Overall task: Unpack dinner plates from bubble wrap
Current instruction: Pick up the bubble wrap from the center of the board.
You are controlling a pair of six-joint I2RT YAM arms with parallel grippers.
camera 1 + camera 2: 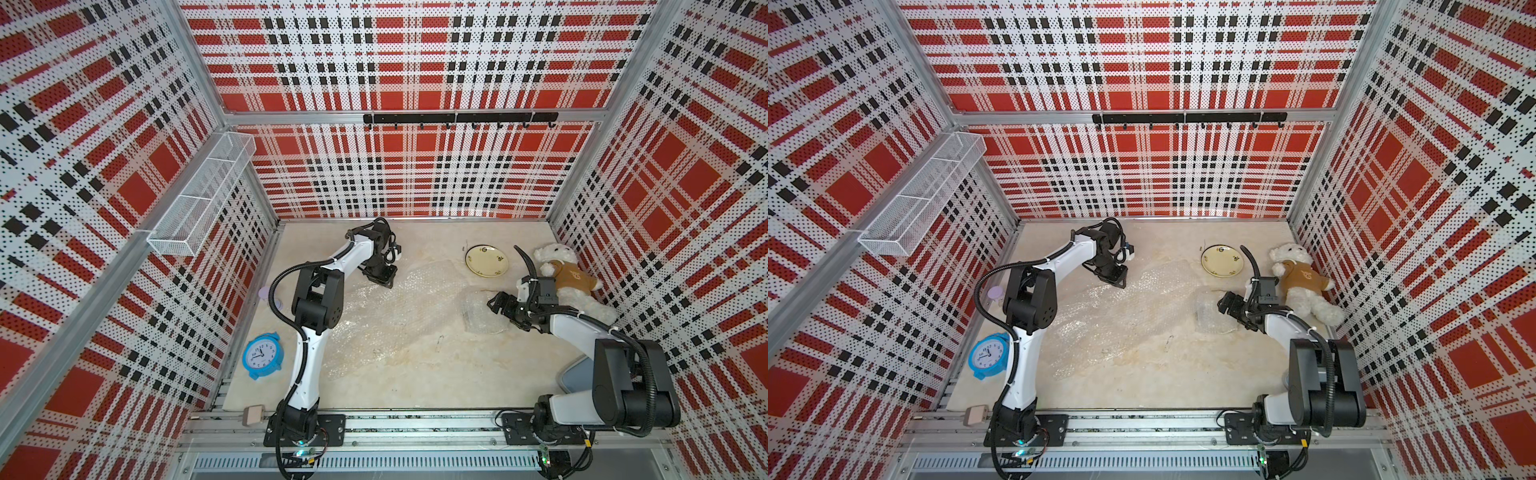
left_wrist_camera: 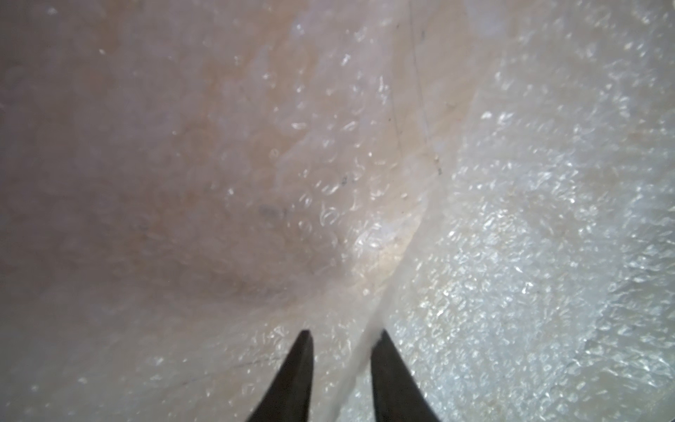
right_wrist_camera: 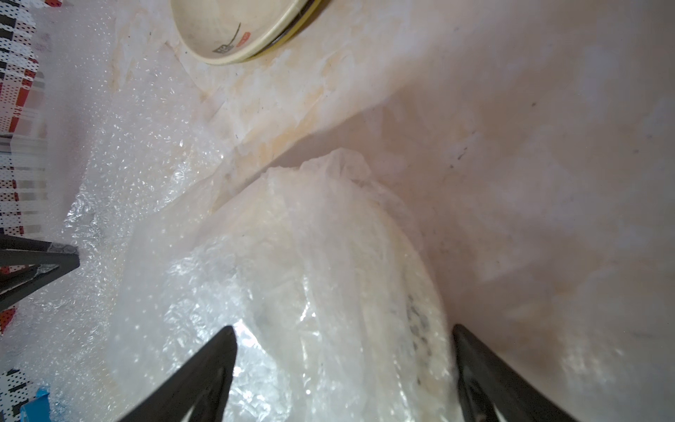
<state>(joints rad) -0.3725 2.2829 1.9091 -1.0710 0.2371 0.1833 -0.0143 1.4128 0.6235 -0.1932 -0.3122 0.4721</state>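
Along the near edge of the table (image 1: 436, 386), open bare room between the two arm bases. More bare room at the far middle, by the back wall. Across the middle, one large loose sheet of bubble wrap (image 1: 386, 316), lying flat from beside the left arm toward the right side. By the right wall, one teddy bear (image 1: 569, 282). At the left edge, one blue clock (image 1: 262, 355). High on the left wall, one wire basket (image 1: 199, 195) of three compartments.

At the far right, near the bear, two bare plates (image 3: 237, 33), stacked. Just nearer than the stack, one crumpled bundle (image 3: 328, 274) of bubble wrap with a third plate showing faintly inside.

Right claw (image 3: 343, 329) spread wide, straddling the end of that bundle and gripping nothing. Left claw (image 2: 343, 334) low over the far left end of the large sheet, tips close together with an edge of the sheet running between them. Pinched or not: cannot tell.
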